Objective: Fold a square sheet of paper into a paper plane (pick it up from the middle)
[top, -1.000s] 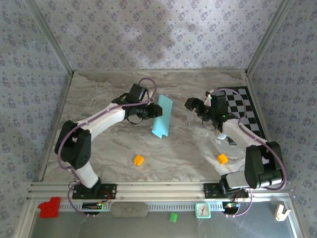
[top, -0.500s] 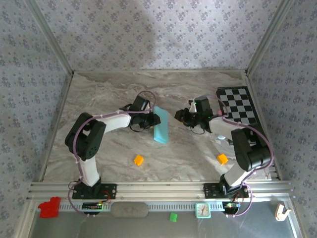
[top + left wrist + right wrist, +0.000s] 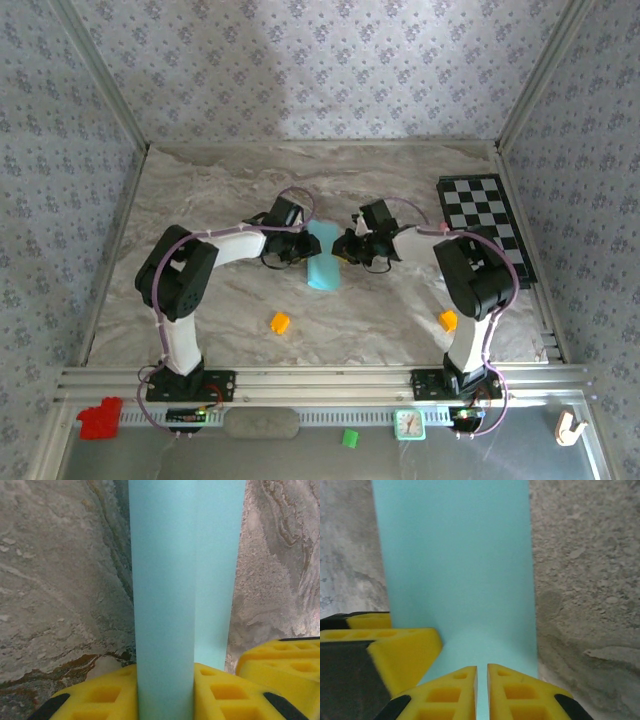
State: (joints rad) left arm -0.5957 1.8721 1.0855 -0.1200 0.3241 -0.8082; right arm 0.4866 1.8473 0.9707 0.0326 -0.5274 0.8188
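Note:
The square sheet of paper [image 3: 323, 262] lies mid-table as a narrow folded teal strip. My left gripper [image 3: 306, 246] meets it from the left and is shut on a raised fold of the paper [image 3: 165, 605], which stands between its yellow fingers [image 3: 100, 695]. My right gripper [image 3: 346, 248] comes in from the right. In the right wrist view its gripper [image 3: 481, 692] has its jaws almost together with a thin slit between them, tips over the flat paper [image 3: 455, 555]. Whether they pinch any paper I cannot tell.
Two small orange cubes [image 3: 280, 322] [image 3: 448, 320] sit on the marble table nearer the arm bases. A black-and-white checkered board [image 3: 482, 215] lies at the right. Past the front rail are a red piece [image 3: 98, 418], a green cube [image 3: 349, 437] and a small clock [image 3: 408, 424].
The right arm swung left from near the checkered board to the paper and its jaws closed. The left gripper brought the paper lower and slightly forward, keeping hold.

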